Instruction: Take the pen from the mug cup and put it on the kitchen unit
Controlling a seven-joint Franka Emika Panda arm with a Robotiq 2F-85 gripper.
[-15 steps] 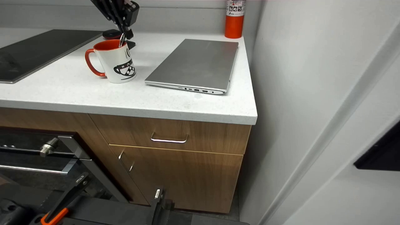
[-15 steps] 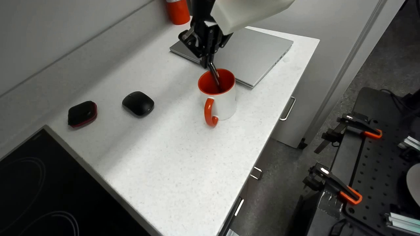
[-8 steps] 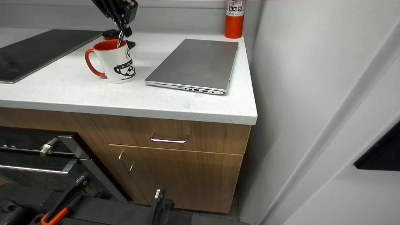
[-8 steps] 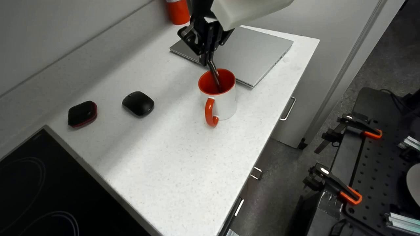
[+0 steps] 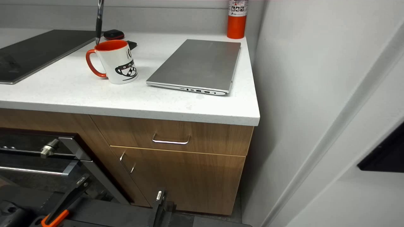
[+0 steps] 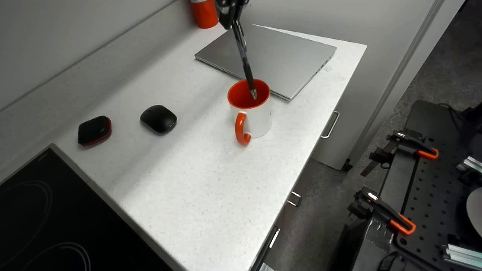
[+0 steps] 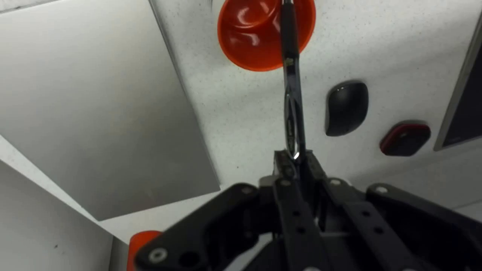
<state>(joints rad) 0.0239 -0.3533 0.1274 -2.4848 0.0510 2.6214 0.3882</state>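
1. Pen (image 6: 244,58): held in the hand (image 7: 295,160), over the mug (image 5: 118,64), slanted, writing tip down. Not on the surface (image 6: 196,177).
2. Hand: clamped on the pen near its upper end; wrist view shows both sides pressed in on it.
3. Done: grasp. Pull-out done or all but done, I'd judge: the pen's tip shows whole in both exterior views, about level with the mug's rim. Can't tell for certain that it's fully above; wrist view cuts the tip off at its upper edge. Call it roughly halfway.
4. Mug: upright on the surface, just beside the laptop (image 6: 286,56) but apart from it, handle on the hob (image 5: 41,53) side.
5. Left: raise for margin, carry sideways past the mug, lower, lay flat on the surface, release, back off. None of that done.
6. Put-down spot, my pick: surface between mug and mouse (image 6: 158,119), or toward the hob. Laptop side is worse; pen could end up on it instead.
7. Watch: going sideways too low could catch the rim and tip the mug. Held by one end, pen may swivel on contact, then roll on release.
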